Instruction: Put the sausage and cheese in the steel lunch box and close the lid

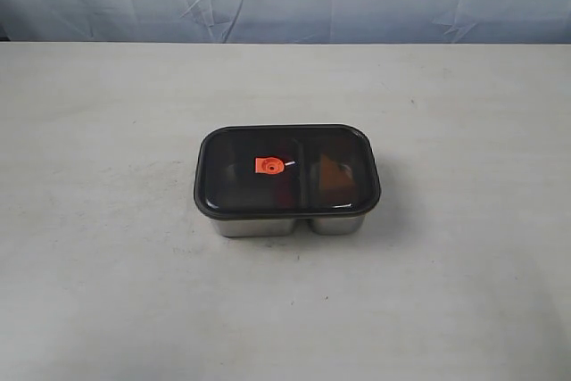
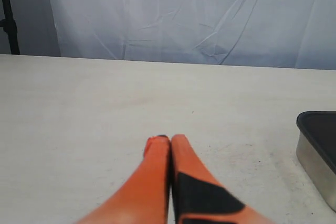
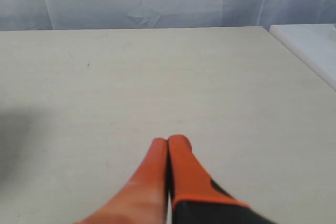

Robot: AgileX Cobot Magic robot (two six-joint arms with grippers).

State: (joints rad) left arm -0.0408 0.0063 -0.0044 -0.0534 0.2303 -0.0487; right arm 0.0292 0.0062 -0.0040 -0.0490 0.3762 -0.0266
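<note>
Dark smoky rounded-rectangle lid [image 1: 287, 171] sits on shiny steel lunch box [image 1: 254, 226]; maybe just resting, not sealed, so a bump cd pop it. L & R jaws closed, empty.

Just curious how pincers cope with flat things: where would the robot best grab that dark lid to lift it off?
Likely the rim of the lid, at a short end, approached from that side. The lid lies flat and overhangs the walls of the steel lunch box, leaving a lip for a finger underneath. Its top is smooth; the orange valve looks too small to pinch.
</note>
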